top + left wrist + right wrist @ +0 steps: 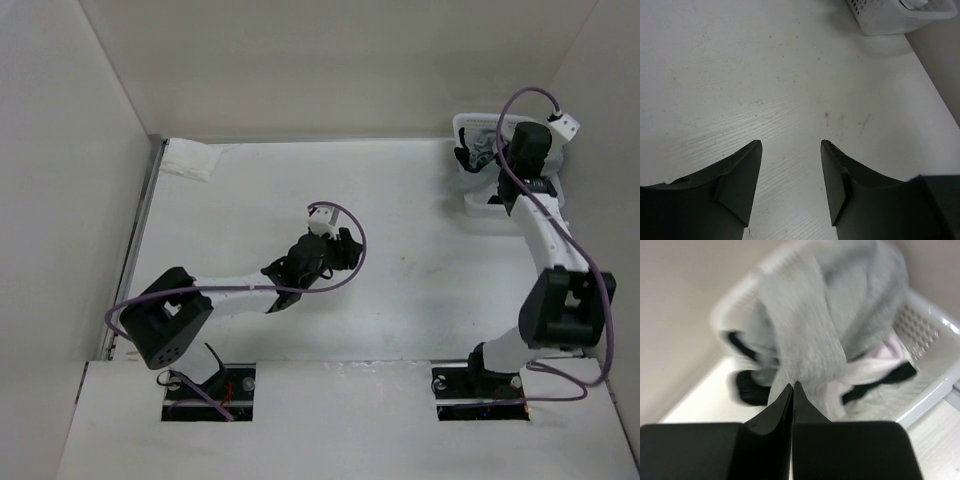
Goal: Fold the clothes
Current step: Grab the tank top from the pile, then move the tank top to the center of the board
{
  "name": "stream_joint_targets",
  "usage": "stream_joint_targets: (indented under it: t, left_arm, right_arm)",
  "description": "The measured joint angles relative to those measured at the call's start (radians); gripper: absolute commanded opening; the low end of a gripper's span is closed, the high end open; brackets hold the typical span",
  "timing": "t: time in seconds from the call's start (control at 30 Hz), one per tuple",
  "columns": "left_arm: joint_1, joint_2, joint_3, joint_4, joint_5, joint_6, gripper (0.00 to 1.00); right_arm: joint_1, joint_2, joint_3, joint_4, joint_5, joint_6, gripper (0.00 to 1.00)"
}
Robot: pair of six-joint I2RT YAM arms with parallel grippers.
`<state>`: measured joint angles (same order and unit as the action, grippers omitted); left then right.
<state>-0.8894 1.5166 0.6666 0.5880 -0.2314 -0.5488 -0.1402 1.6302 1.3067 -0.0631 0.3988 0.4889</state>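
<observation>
The clothes [805,335], a mid-grey jersey tank top, hang bunched over a white basket [935,340] in the right wrist view. My right gripper [792,385] is shut, and a fold of the grey fabric runs straight into its fingertips. From above, this gripper is hidden under its wrist at the basket [470,205], with a bit of grey cloth [483,148] showing. My left gripper [791,142] hovers open over the bare white table [765,75], nothing between its fingers [747,170]. In the top view it [343,250] sits near the table's middle.
Black garments [750,387] and a white one [865,370] lie in the basket under the grey top. A small white cloth [190,160] lies at the table's back left corner. Walls close the table at the back and left. The basket's corner [890,22] shows far ahead of the left gripper.
</observation>
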Motion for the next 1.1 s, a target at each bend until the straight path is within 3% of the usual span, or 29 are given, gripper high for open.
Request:
stream_joint_targets:
  t: [0.17,0.27,0.53,0.63,0.73,0.87,0.97,1.1]
  left_arm:
    - [0.020,-0.002,0.000,0.000,-0.003,-0.007,0.49]
    - [0.042,-0.022,0.000,-0.015,-0.011,-0.020,0.49]
    - [0.190,-0.261,-0.014,-0.092,-0.045,-0.090,0.51]
    - [0.285,-0.369,-0.027,-0.126,-0.047,-0.135,0.53]
    - [0.369,-0.472,-0.075,-0.152,-0.049,-0.175,0.57]
    - [0.441,-0.514,-0.146,-0.175,-0.036,-0.224,0.58]
    - [0.449,-0.420,-0.169,-0.180,0.009,-0.249,0.57]
    - [0.394,-0.209,-0.180,-0.180,0.090,-0.266,0.57]
  right_arm:
    - [0.193,-0.327,-0.019,0.043,0.035,-0.055,0.01]
    - [0.348,-0.433,0.047,0.037,0.027,-0.099,0.01]
    - [0.653,-0.418,0.408,-0.056,-0.063,-0.189,0.02]
    - [0.732,-0.431,0.428,-0.058,-0.100,-0.205,0.03]
    - [0.769,-0.510,0.271,-0.021,-0.122,-0.186,0.02]
    - [0.808,-0.694,-0.227,0.108,-0.124,-0.040,0.01]
    - [0.838,-0.735,-0.583,0.156,-0.123,0.100,0.00]
    - [0.842,-0.673,-0.787,0.063,-0.118,0.208,0.00]
